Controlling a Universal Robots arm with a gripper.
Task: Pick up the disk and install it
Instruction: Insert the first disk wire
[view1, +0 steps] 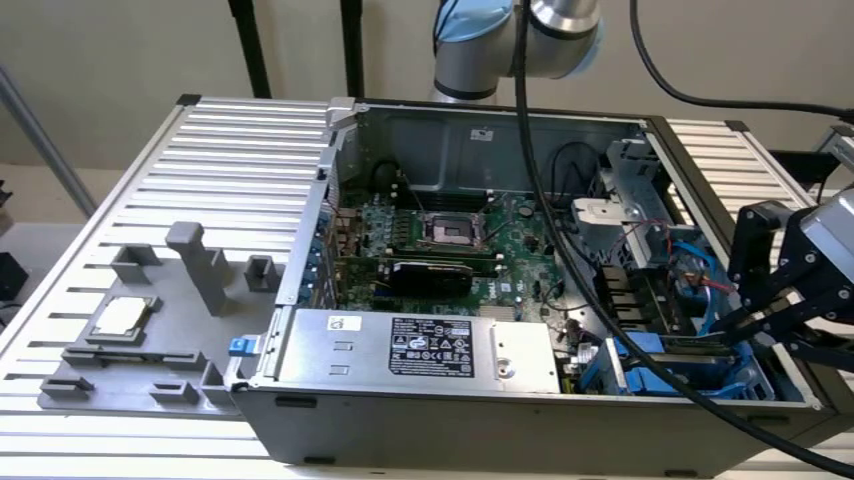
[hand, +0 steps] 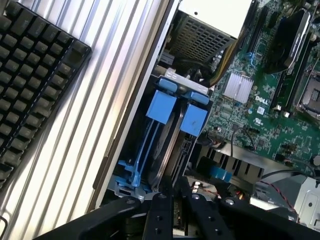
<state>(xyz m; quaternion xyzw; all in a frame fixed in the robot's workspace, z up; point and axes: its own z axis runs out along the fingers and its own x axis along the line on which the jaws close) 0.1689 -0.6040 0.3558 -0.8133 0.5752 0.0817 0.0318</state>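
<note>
Grey steel computer case (view1: 441, 420) lies open on the slatted surface (view1: 160, 190), and we work at its drive bay.

Taking the case as landmark: we see the disk (hand: 167, 150) standing on edge in the bay at the case's corner on the exterior view's right, blue rails (hand: 162, 107) flanking it, its long axis running down into the bay, straight ahead of our hand (hand: 172, 202). Our hand sits at the disk's near edge, fingers narrowed around it, apparently gripping it.
</note>
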